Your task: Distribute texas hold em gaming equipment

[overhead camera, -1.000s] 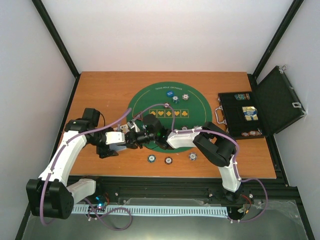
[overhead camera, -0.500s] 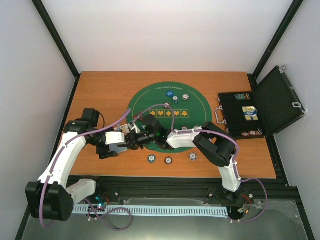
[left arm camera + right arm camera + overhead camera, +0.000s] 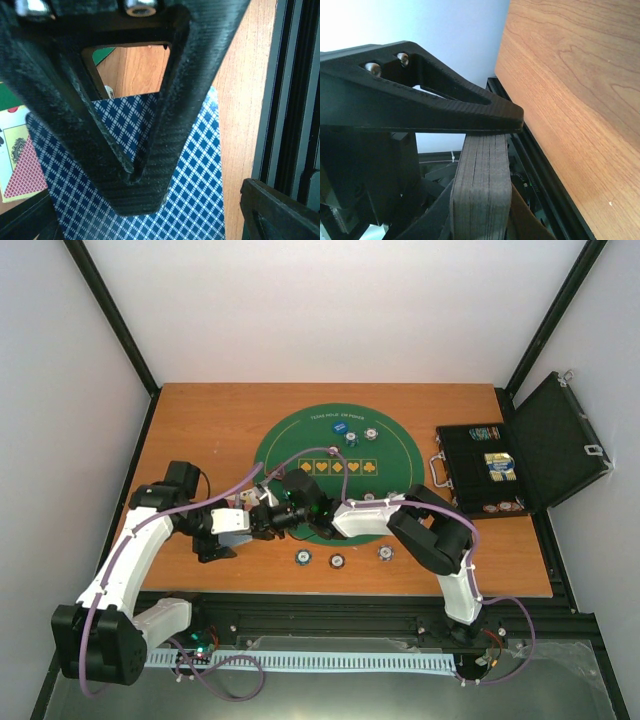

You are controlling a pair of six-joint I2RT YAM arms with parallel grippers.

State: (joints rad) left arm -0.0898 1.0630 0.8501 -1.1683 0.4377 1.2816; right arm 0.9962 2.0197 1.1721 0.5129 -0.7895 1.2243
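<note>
In the right wrist view my right gripper (image 3: 490, 150) is shut on a thick deck of playing cards (image 3: 480, 195), seen edge-on. From above, both grippers meet at the green mat's (image 3: 385, 465) left edge: left gripper, right gripper. My left gripper (image 3: 200, 200) stands open, one finger (image 3: 135, 165) over a blue-diamond-backed card (image 3: 200, 150), the other finger (image 3: 280, 210) well apart. A face-up card (image 3: 17, 155) shows at the left. Three striped chips (image 3: 338, 561) lie in a row near the front. A blue disc (image 3: 340, 427) and two chips (image 3: 371, 434) sit on the mat's far side.
An open black hinged case (image 3: 500, 475) with more chips and cards stands at the table's right edge. The black frame rail (image 3: 290, 100) runs along the near edge of the wooden table (image 3: 200, 430). Both arms meet at the mat's left edge.
My left gripper's jaws have spread wider and that gripper has barely moved. The right gripper keeps its hold on the deck and has barely moved.
</note>
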